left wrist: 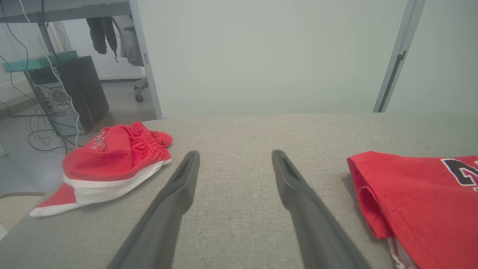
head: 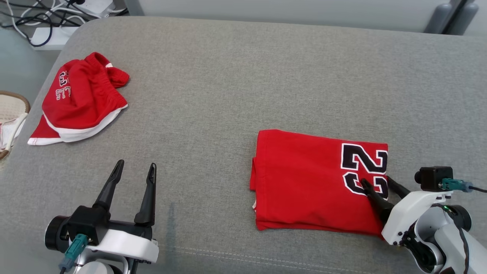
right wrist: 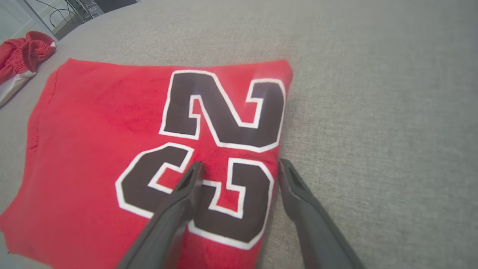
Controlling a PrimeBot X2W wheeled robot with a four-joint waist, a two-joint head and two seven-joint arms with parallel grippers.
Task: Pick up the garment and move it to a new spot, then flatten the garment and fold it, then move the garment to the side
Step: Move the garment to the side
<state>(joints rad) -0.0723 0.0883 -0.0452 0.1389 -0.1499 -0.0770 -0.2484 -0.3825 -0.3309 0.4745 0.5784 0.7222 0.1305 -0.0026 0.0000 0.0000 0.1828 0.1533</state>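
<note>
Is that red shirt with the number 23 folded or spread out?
Folded. The red shirt lies as a neat rectangle, with stacked layers showing along its left edge.

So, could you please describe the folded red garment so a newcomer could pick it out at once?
Start at the wide grey fabric surface. Towards its near right side, by the right gripper, lies a flat, neatly folded red cloth rectangle. Unlike the crumpled red-and-white garment at the far left, it shows a large black, white-edged 23.
</note>
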